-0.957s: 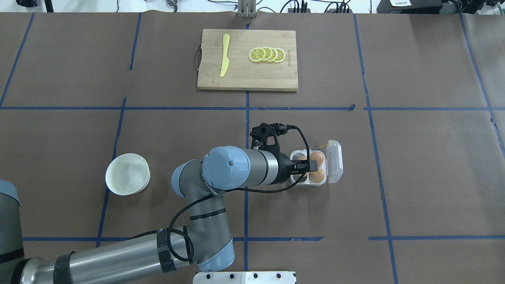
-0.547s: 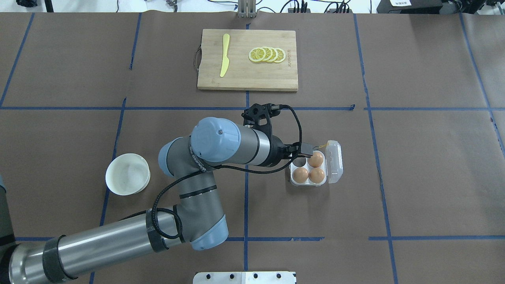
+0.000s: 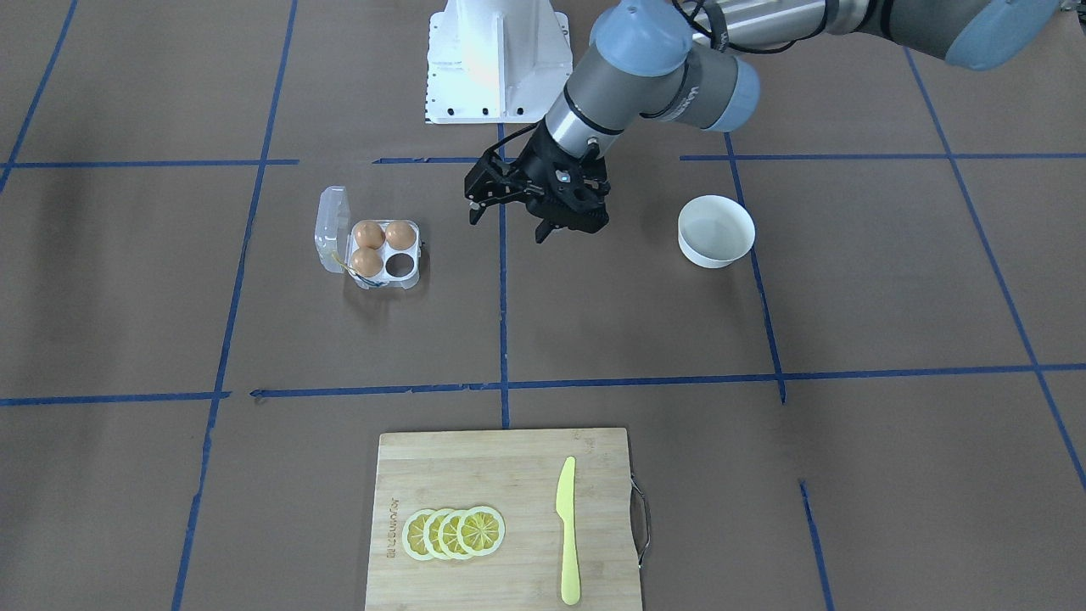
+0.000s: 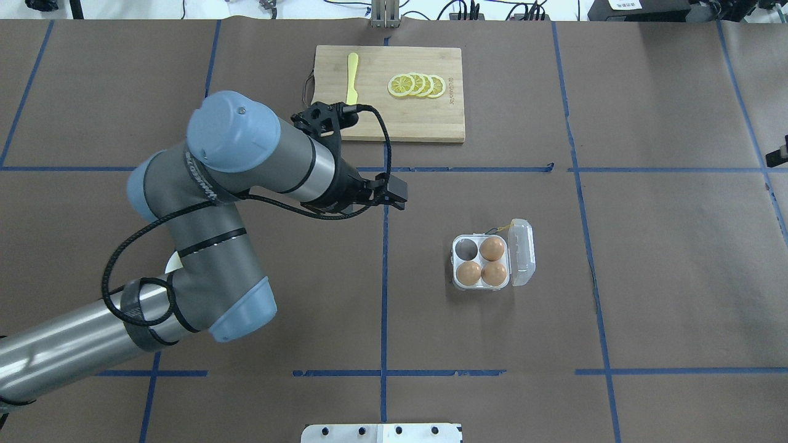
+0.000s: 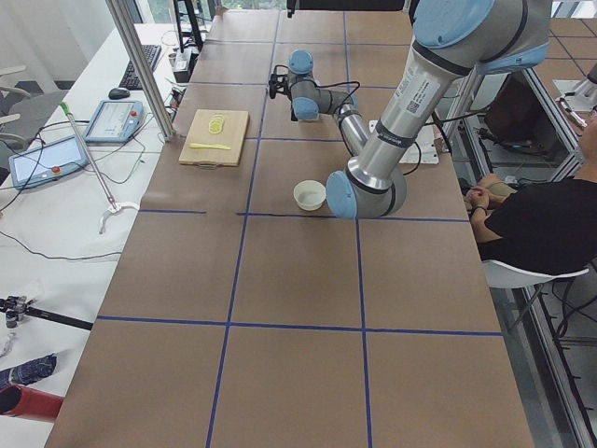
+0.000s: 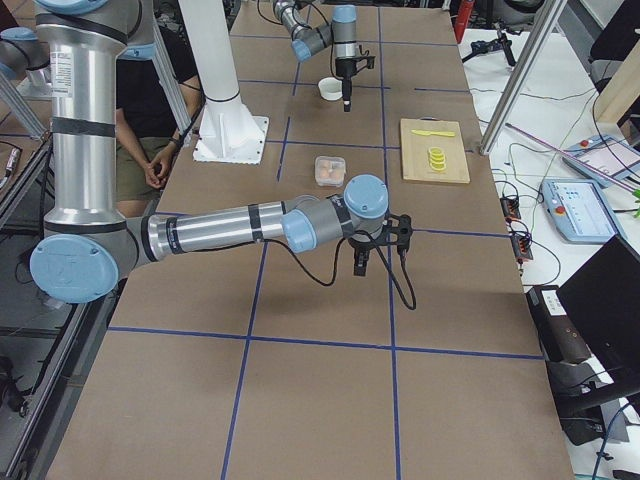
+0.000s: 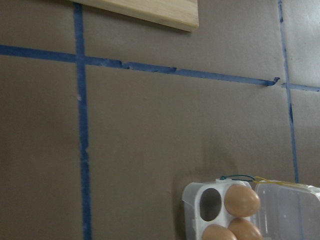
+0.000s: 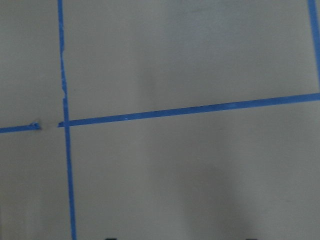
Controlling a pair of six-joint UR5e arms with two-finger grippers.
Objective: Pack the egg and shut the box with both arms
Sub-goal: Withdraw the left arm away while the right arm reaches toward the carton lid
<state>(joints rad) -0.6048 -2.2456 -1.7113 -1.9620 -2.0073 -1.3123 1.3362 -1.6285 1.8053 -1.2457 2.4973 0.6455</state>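
The clear box lies right of centre with its lid open to the right. Three eggs fill three of its cells, one of them being the far-right egg. The far-left cell is empty. The box also shows in the front view and at the bottom of the left wrist view. My left gripper is open and empty, raised well to the left of the box. My right gripper hangs over bare table far to the right; it is open.
A white bowl stands on the left side, mostly hidden under my left arm in the overhead view. A wooden cutting board with lemon slices and a yellow knife lies at the far middle. A white pedestal stands at the robot's side.
My left gripper has left the box, rising and swinging away to the left and farther out. The three eggs stay in the box with the lid open.
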